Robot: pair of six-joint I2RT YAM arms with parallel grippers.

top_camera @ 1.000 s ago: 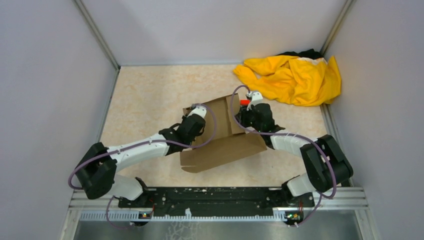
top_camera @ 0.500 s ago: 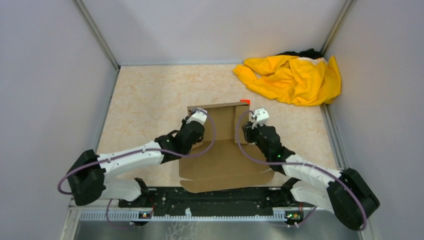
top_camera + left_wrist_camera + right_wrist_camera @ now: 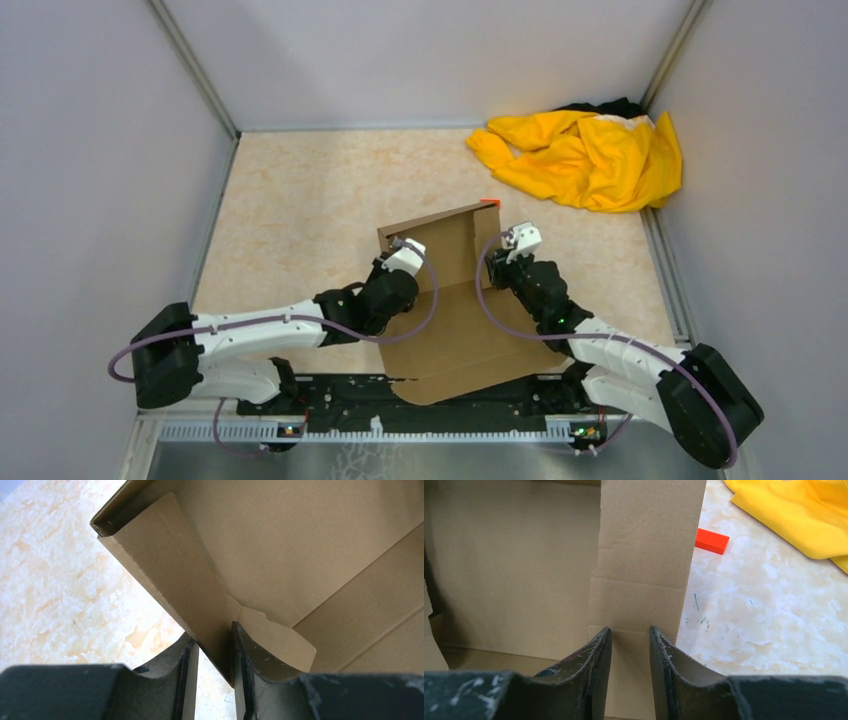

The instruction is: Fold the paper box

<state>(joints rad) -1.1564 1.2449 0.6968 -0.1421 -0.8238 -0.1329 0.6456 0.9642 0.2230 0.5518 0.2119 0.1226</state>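
The paper box (image 3: pixel 455 340) is plain brown cardboard, half formed. Its back wall stands upright and a flat panel reaches over the near rail. My left gripper (image 3: pixel 404 262) is at the box's left side. In the left wrist view a slanted side flap (image 3: pixel 170 575) runs between the jaws of that gripper (image 3: pixel 212 635) and touches both fingers. My right gripper (image 3: pixel 503 256) is at the box's right side. In the right wrist view its jaws (image 3: pixel 630 629) stand slightly apart, with nothing pinched and a cardboard strip (image 3: pixel 644 555) showing behind the gap.
A small red block (image 3: pixel 489 203) lies on the table just behind the box's far right corner. A yellow cloth (image 3: pixel 585 155) is heaped in the far right corner. Grey walls (image 3: pixel 110 180) close three sides. A black rail (image 3: pixel 330 392) runs along the near edge.
The box has been drawn toward the near edge and turned, and its flat panel now overhangs the rail. Both arms pulled back with it. The right jaws narrowed slightly.
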